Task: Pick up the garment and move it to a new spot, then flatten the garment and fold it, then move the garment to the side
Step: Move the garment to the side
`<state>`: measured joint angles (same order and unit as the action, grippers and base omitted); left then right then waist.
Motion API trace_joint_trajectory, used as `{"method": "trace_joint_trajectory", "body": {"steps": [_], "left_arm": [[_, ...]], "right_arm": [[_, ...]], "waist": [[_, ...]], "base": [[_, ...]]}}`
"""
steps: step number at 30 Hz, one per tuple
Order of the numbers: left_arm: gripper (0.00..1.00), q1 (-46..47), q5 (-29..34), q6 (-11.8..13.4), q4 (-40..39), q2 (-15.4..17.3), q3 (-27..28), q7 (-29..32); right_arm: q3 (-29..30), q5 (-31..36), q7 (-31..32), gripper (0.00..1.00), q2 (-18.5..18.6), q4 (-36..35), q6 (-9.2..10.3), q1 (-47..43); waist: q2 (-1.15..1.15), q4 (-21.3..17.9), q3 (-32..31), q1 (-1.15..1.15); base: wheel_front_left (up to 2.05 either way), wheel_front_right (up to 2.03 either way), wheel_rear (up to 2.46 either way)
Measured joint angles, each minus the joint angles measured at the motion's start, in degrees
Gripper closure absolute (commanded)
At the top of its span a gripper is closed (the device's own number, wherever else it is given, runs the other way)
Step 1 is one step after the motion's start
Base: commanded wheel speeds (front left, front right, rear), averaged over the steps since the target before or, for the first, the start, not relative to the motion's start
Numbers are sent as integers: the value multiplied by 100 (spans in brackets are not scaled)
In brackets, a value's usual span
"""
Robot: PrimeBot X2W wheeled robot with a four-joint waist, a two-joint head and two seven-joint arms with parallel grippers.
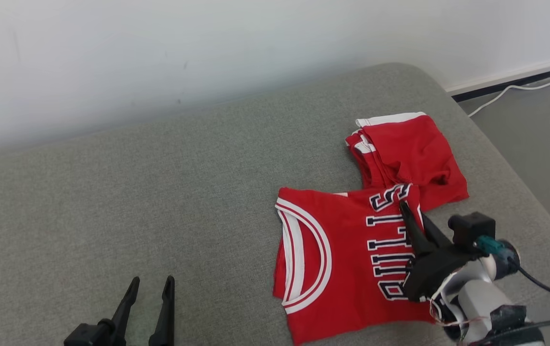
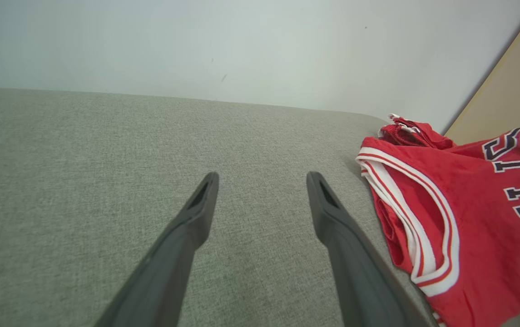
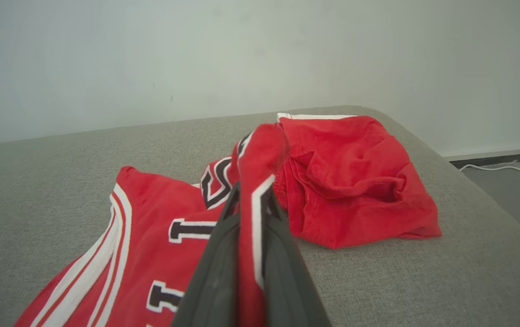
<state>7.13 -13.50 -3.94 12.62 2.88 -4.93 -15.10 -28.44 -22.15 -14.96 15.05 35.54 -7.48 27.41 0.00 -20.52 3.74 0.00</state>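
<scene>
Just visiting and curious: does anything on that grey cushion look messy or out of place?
Mildly. The red shorts lie rumpled rather than flat, and the jersey is bunched up at its far edge where the right gripper pinches it. Nothing looks torn or spilled.

Red jersey [image 1: 347, 269] with white trim, dark lettering, grey couch [image 1: 159, 192]

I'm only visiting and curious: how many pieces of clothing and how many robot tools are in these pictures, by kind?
Red jersey: 1
Red shorts: 1
Tools: 2, the left tool and the right tool
Total: 4
</scene>
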Motion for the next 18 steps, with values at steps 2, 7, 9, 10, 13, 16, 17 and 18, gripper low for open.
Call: {"method": "trace_joint_trajectory", "body": {"steps": [2,7,9,10,13,16,17,18], "left_arm": [[0,25,59,-9,-36,0,-7,0],[0,140,158,-52,-89,1,-47,0],[0,166,198,-60,-125,-2,-83,0],[0,175,204,-74,-141,-1,-87,0],[0,248,238,-98,-157,0,-93,0],[0,264,257,-101,-155,0,-119,0],[0,274,265,-102,-155,0,-116,0],[0,287,271,-104,-151,1,-126,0]], "right_arm": [[-33,175,0,100,66,62,0,177],[120,568,1,100,236,325,-1,759],[260,715,1,100,303,454,0,1004],[326,827,1,100,338,497,0,1135],[593,1081,0,100,442,692,0,1550],[860,1301,0,100,552,933,0,1859],[933,1362,0,100,580,1007,-1,1953],[1013,1413,0,100,612,1091,-1,2044]], "waist": [[0,17,53,0],[0,145,166,0],[0,220,214,0],[0,259,238,0],[0,376,322,0],[0,503,415,1],[0,548,448,0],[0,591,480,1]], "base": [[0,0,0],[0,0,0],[0,0,0],[0,0,0],[0,0,0],[0,0,0],[0,0,0],[0,0,0]]}}
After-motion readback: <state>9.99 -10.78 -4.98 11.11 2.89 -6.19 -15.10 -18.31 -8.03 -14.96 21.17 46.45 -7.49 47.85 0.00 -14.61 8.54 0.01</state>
